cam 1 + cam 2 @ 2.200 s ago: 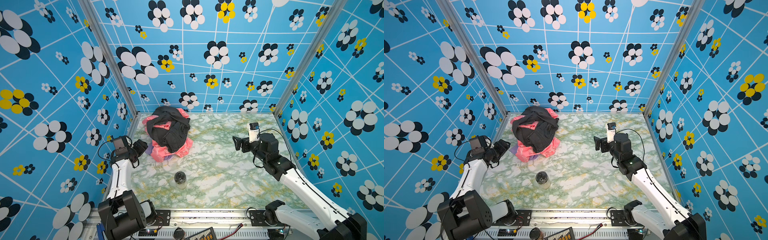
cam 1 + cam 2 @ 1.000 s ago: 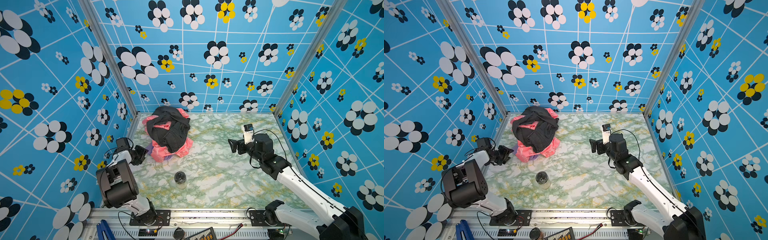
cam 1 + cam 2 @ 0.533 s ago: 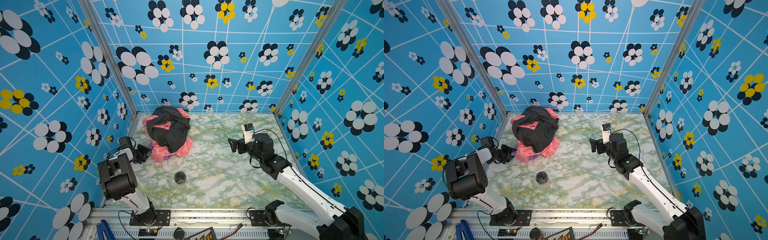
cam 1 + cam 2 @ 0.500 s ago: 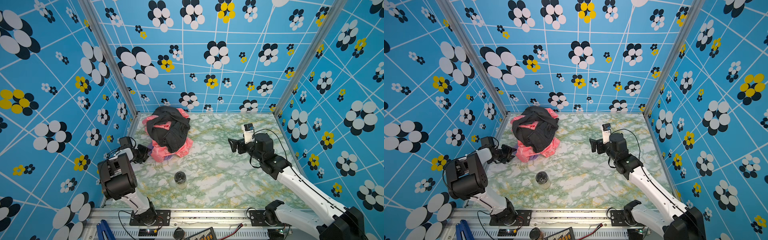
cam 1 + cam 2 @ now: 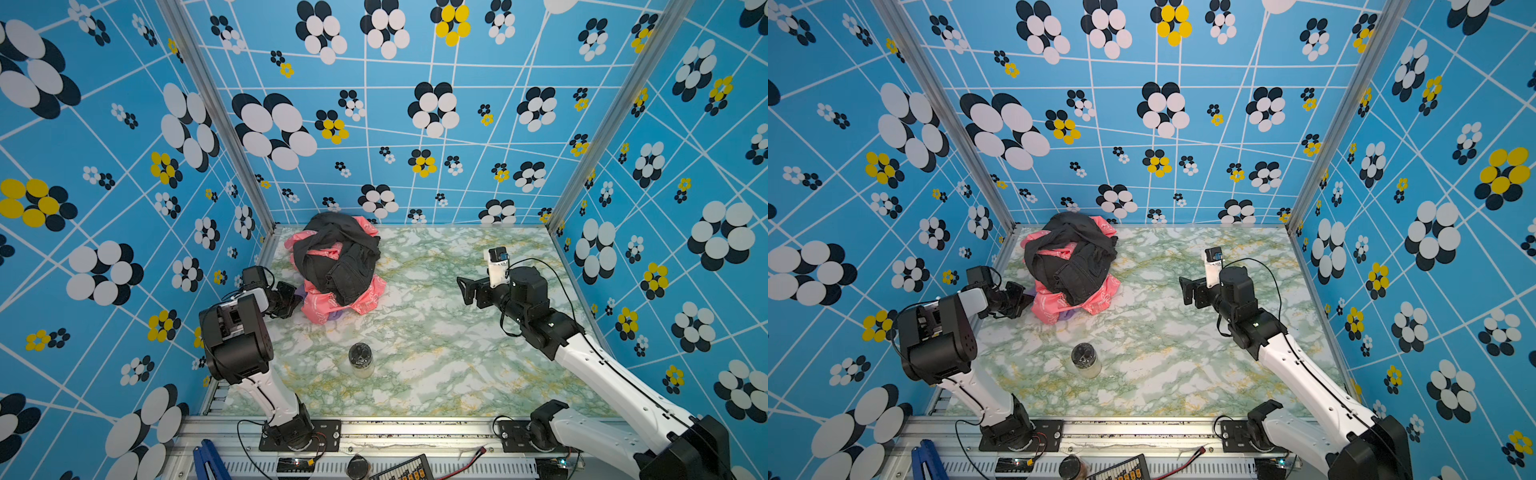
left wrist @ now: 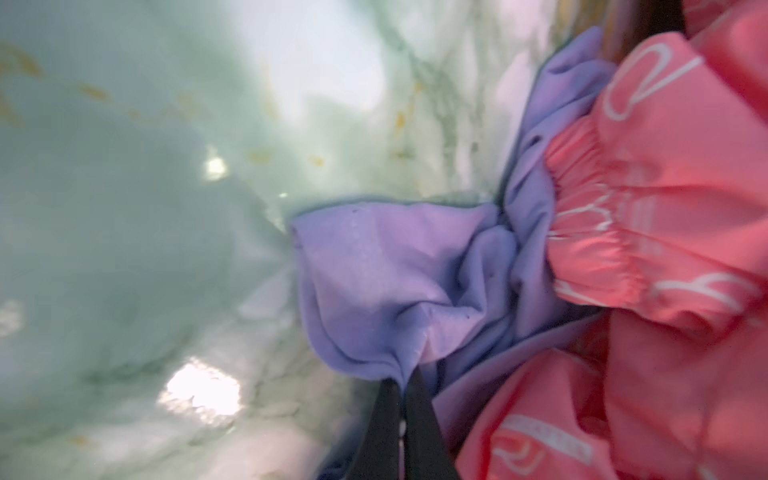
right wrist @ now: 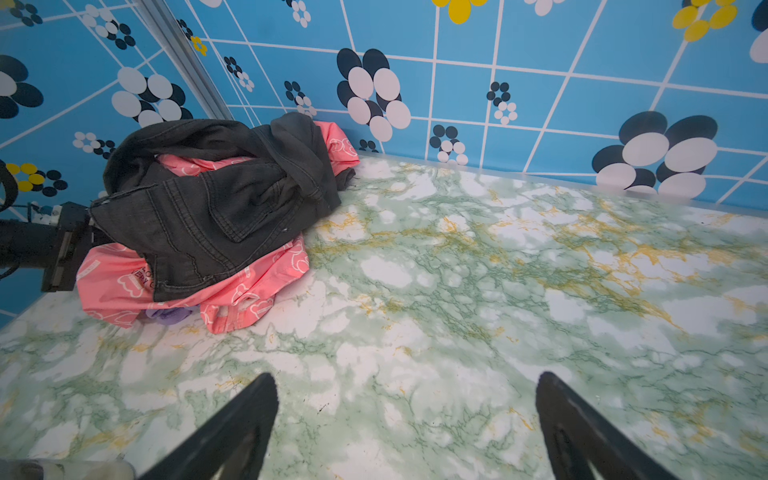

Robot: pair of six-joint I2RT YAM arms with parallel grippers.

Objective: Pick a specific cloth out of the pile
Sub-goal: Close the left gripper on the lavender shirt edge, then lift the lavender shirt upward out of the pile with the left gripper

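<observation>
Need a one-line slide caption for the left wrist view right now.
Left gripper pinched shut on a fold of the lilac cloth, beside the coral-pink printed cloth on the green-marbled table.

Most of the cloth (image 6: 395,282) lies buried under the pile (image 5: 336,266); only lilac scraps show at the pile's edge in both top views. Left gripper (image 6: 401,386): fingers cut off by frame edge in wrist view, tips hidden against the pile in top views. Table (image 6: 124,208) badly blurred in left wrist view. Right gripper (image 7: 405,375): finger bases run off frame edge. Jar (image 5: 360,360) contents too small to tell.
</observation>
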